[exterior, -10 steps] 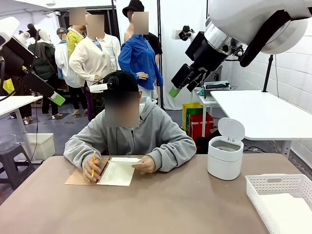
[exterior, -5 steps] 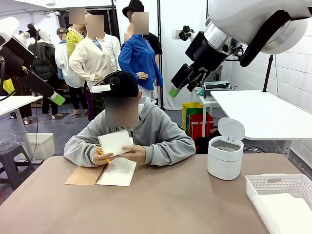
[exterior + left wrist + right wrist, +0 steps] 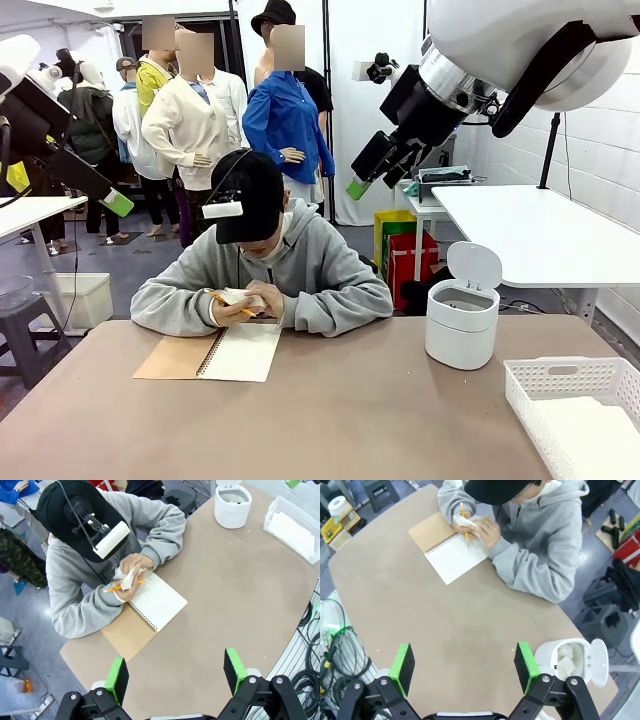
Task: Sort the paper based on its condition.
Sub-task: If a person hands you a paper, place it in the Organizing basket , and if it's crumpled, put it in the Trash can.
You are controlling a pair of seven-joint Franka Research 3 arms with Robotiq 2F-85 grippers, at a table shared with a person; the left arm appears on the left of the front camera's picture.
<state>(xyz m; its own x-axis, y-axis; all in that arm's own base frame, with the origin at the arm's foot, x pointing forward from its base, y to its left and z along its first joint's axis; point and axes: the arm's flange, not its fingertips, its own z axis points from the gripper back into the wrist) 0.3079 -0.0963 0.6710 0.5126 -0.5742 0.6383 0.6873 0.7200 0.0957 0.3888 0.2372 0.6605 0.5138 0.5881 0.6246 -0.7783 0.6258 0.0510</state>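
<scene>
Person's hands clutching a crumpled paper wad and pencil above an open spiral notebook on the desk, left jaws wide, right jaws wide, both empty.

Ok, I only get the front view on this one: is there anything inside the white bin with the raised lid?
Observer: Yes. The right wrist view looks down into the bin, and crumpled white wads lie inside it.
Operator: Are the grippers open?
Observer: Both are. In their own wrist views the left gripper and the right gripper have jaws wide apart with nothing between them.
Operator: What is the person squeezing?
Observer: The left wrist view shows a crumpled white sheet in the person's hands, with a pencil alongside, above the notebook.
</scene>
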